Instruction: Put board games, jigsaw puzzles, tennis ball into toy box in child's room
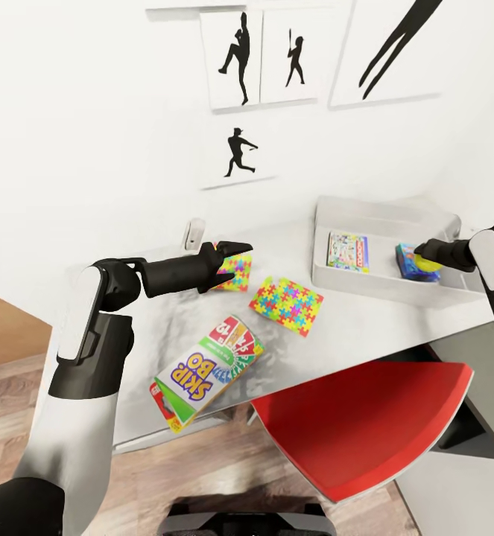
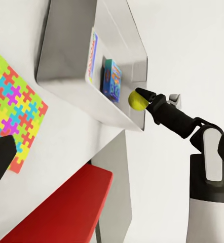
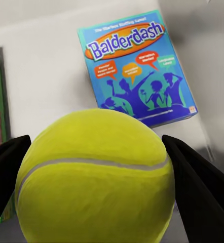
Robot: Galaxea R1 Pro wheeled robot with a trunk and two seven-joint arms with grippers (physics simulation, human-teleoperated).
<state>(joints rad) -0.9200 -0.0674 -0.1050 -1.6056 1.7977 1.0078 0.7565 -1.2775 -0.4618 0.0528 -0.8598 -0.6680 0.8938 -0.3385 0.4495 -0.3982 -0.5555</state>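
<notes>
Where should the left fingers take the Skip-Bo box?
A judgement: grip the Skip-Bo box across its short width at the end that overhangs the near table edge, coming from the robot's side. It lies flat, so its thin sides offer little from above; the overhanging end lets one finger pass under and one over. The puzzle beside it lies clear of that approach.

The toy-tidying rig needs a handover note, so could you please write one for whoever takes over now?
Right gripper: shut on the yellow-green tennis ball, held over the light-grey toy box.
Left gripper: empty, jaw state unclear, above one multicoloured jigsaw puzzle square.
Done: white-and-green Monopoly box and blue Balderdash box lie in the toy box.
Left: release the ball; move both puzzles (second one) and the Skip-Bo box from the pale table.
</notes>
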